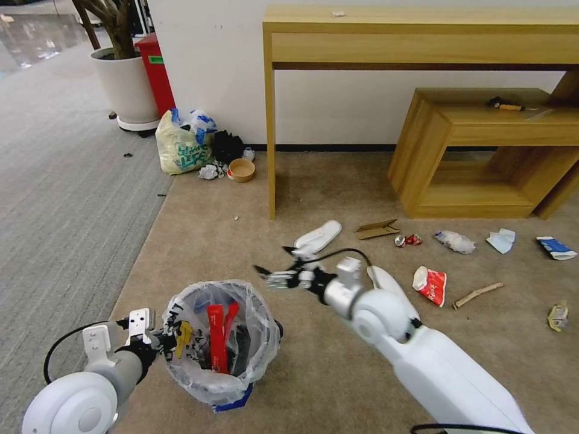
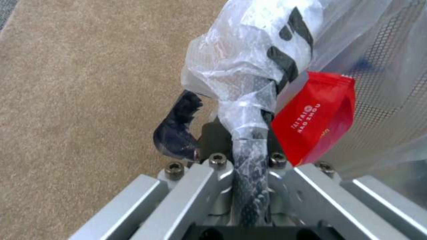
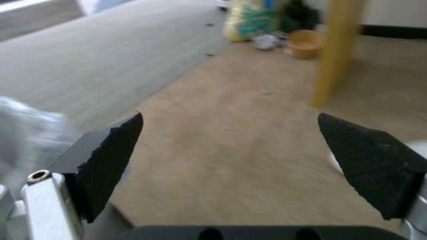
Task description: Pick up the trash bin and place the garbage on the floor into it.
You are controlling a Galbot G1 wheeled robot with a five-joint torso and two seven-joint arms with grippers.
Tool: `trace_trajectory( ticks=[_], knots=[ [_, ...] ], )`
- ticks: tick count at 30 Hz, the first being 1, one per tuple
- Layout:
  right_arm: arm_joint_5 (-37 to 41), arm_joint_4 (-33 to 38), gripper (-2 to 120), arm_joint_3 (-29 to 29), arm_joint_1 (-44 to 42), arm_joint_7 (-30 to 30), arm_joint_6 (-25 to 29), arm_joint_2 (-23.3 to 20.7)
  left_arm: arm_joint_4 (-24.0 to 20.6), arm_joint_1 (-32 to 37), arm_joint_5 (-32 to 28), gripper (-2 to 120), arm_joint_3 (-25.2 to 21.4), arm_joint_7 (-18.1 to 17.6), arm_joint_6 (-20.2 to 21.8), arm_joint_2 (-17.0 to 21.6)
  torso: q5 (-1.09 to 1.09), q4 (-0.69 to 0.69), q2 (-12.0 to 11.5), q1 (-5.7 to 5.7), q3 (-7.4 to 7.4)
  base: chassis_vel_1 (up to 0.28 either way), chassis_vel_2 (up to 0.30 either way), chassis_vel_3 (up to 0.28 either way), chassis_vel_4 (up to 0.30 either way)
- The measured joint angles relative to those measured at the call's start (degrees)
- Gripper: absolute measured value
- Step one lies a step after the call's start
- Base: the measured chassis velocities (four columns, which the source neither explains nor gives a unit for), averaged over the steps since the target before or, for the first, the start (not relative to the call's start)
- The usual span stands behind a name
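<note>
The left pincer (image 1: 175, 339) clamps the rim of the trash bin (image 1: 222, 337), keeping its mouth up beside the litter. The right pincer (image 1: 274, 260) hangs spread and empty, high above the floor between the bin and a white slipper (image 1: 318, 236).

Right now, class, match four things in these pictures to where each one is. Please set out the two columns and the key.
1. red wrappers
2. wood stick
3. left pincer
4. right pincer

A. open above the carpet
B. on the carpet beside a red-and-white packet
C. shut on the trash bin's rim
D. inside the trash bin

Pairs: 1-D, 2-B, 3-C, 4-A
</note>
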Motion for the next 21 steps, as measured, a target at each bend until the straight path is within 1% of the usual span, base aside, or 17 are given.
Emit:
trace_trajectory(
  ticks=[1, 4, 5, 7, 8, 10, 11, 14, 21],
  knots=[
    [0.0, 0.0, 100, 0.0, 0.0, 0.0, 0.0, 0.0, 0.0, 0.0, 0.0, 0, 0.0, 0.0, 0.0, 0.0, 0.0, 0.0, 0.0, 0.0, 0.0, 0.0, 0.0, 0.0, 0.0],
    [-2.8, 0.0, 100, 7.8, -6.2, -1.4, 0.6, 0.3, 0.2, 0.3, 1.0, 0, -0.2, 0.7, 0.0, -0.3, 0.0, 0.02, 0.0, 0.0, 0.0, 0.0, 0.0, 0.0, 0.0],
    [-2.8, 0.0, 100, 7.8, -6.2, -1.4, 0.6, 0.3, 0.2, 0.3, 1.0, 0, -0.2, 0.7, 0.0, -0.3, 0.0, 0.02, 0.0, 0.0, 0.0, 0.0, 0.0, 0.0, 0.0],
    [-5.1, -0.3, 100, 13.4, -10.7, -2.9, 1.8, 1.0, 0.4, 0.3, 1.6, 0, -0.2, 1.2, 0.0, -0.7, -0.01, 0.01, 0.0, 0.0, 0.0, 0.0, 0.0, 0.0, 0.0],
    [-5.1, -0.3, 100, 13.4, -10.7, -2.9, 1.8, 1.0, 0.4, 0.3, 1.6, 0, -0.2, 1.2, 0.0, -0.7, -0.01, 0.01, 0.0, 0.0, 0.0, 0.0, 0.0, 0.0, 0.0],
    [-6.2, -0.7, 100, 17.1, -14.1, -3.5, 3.2, 2.3, 0.5, 0.2, 2.3, 0, -0.2, 1.6, 0.0, -1.0, -0.01, 0.0, 0.0, 0.0, 0.0, 0.0, 0.0, 0.0, 0.0],
    [-6.2, -0.7, 100, 17.1, -14.1, -3.5, 3.2, 2.3, 0.5, 0.2, 2.3, 0, -0.2, 1.6, 0.0, -1.0, -0.01, 0.0, 0.0, 0.0, 0.0, 0.0, 0.0, 0.0, 0.0],
    [-6.6, -0.8, 100, 20.4, -18.2, -3.5, 4.5, 4.8, 0.4, 0.7, 3.6, 0, -0.4, 2.6, 0.0, -1.4, -0.01, 0.01, 0.0, 0.0, 0.0, 0.0, 0.0, 0.0, 0.0],
    [-7.0, -0.3, 100, 20.6, -20.5, -2.7, 5.4, 6.9, -0.3, 1.1, 4.1, 0, -1.0, 3.1, 0.0, -1.5, -0.01, 0.01, 0.0, 0.0, 0.0, 0.0, 0.0, 0.0, 0.0]
  ],
)
